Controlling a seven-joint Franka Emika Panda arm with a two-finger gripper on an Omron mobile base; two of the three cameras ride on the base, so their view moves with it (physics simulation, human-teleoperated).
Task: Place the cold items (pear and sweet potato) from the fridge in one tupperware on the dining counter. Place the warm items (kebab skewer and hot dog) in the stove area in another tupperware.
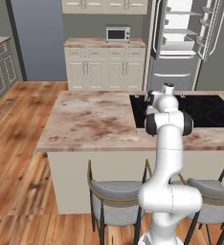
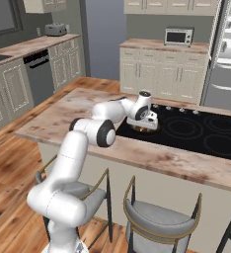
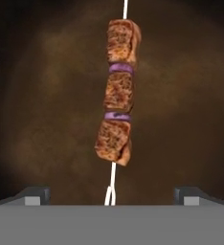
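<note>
In the left base view, my arm (image 1: 169,162) is rising from the lower right of the frame, bending at the dark elbow joint and reaching forward over the island counter (image 1: 90,119) toward the black cooktop (image 1: 205,110) at centre right. My own forearm and wrist are covering my gripper here, so I am not making out the fingers or what lies beneath them. The open fridge (image 1: 181,33) is standing at the upper right, its shelves too small to read, and a microwave (image 1: 117,33) is sitting on the rear cabinets at upper centre.

In the right base view, my arm is rising from the lower left and stretching right, with the wrist turned downward so that my gripper (image 2: 146,127) is hanging low over the near left corner of the cooktop. Something brownish is lying under the hand, mostly hidden by it, and I cannot tell it apart at this size.

In the hand view, I am looking straight down on the kebab skewer (image 3: 117,93), lying on a dark brown surface and running from top centre toward bottom centre. My fingertips (image 3: 35,195) are standing spread wide at the lower left and lower right, released, with the skewer's thin stick between them, touching neither. The stick's upper end is cut off by the top edge.
</note>
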